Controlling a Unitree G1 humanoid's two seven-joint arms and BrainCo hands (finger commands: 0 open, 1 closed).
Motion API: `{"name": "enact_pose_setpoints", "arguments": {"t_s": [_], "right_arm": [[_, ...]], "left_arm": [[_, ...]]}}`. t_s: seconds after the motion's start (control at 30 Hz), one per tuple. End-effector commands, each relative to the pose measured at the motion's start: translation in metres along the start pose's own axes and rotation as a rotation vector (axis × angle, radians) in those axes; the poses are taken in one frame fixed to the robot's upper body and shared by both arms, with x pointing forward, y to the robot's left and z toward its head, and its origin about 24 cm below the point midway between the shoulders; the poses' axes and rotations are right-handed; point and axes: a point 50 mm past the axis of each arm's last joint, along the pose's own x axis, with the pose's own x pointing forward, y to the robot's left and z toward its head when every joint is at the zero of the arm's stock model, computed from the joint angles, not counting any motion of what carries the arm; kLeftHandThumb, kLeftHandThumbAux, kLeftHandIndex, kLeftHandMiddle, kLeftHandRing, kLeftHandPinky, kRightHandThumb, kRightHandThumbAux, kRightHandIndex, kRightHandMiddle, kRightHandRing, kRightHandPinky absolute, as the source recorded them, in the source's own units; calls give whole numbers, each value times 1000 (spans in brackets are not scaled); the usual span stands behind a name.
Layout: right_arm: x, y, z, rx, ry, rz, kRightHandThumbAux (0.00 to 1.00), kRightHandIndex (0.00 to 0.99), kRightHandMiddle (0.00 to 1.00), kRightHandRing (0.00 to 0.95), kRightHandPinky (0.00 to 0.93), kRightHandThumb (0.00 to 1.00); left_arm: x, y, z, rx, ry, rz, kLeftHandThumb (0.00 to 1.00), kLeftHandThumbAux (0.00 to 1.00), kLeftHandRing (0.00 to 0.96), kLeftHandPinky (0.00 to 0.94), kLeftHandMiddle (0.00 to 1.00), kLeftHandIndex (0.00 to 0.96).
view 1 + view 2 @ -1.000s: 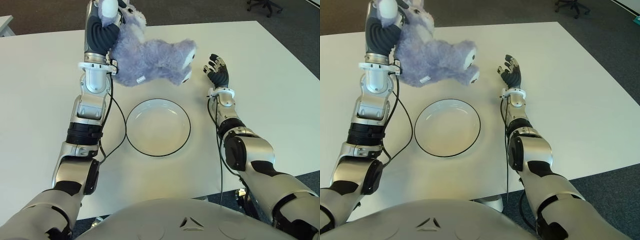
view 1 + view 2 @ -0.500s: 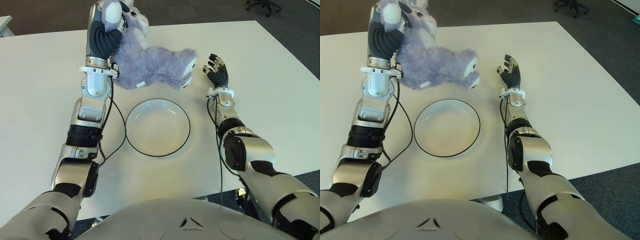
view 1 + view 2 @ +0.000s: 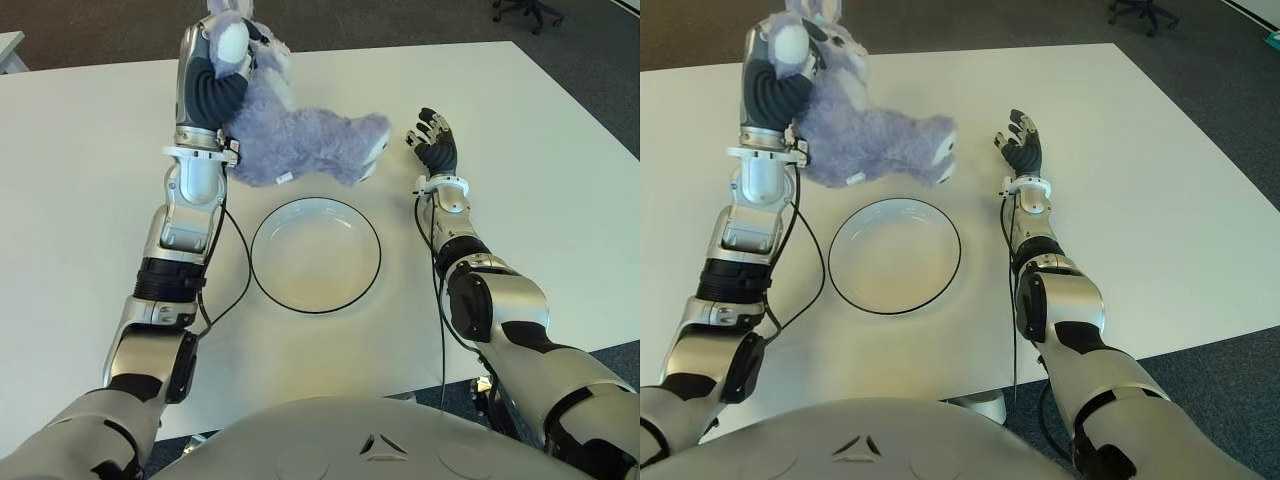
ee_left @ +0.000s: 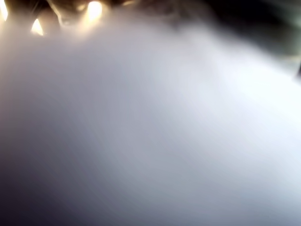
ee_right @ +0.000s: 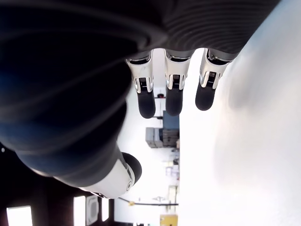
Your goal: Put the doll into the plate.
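A fluffy lavender doll (image 3: 300,140) hangs in the air over the table, just beyond the far rim of the plate. My left hand (image 3: 222,62) is shut on its upper end, near the long ears, and the doll's body stretches out to the right. The round white plate (image 3: 280,285) with a dark rim lies on the table in front of me with nothing in it. The left wrist view is filled by pale fur. My right hand (image 3: 435,142) shows to the right of the plate with its fingers spread and nothing in it.
The white table (image 3: 530,180) reaches to both sides of the plate. Its far edge meets dark carpet, where an office chair base (image 3: 528,10) stands at the far right. A black cable runs along my left forearm (image 3: 185,225).
My left hand has lowered slightly and swung toward me with the doll, and the doll's body has sagged down nearer the plate's far rim. The right hand has not moved.
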Motion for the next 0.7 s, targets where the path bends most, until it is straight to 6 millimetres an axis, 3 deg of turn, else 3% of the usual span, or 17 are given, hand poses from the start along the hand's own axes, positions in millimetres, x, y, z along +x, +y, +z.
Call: {"name": "enact_pose_setpoints", "arguments": {"t_s": [0.03, 0.37, 0.7], "right_arm": [[-23, 0, -42, 4, 173, -3, 867, 142, 137, 101, 87, 636], [-23, 0, -43, 4, 172, -3, 867, 137, 131, 97, 95, 628], [-23, -1, -43, 3, 173, -4, 862, 135, 142, 104, 87, 642]], "left_arm": [[-5, -3, 3, -63, -21, -56, 730, 696, 872, 847, 884, 443], [-11, -3, 4, -102, -30, -84, 742, 695, 863, 834, 863, 443], [-17, -6, 8, -31, -34, -58, 744, 695, 861, 834, 851, 443]]}}
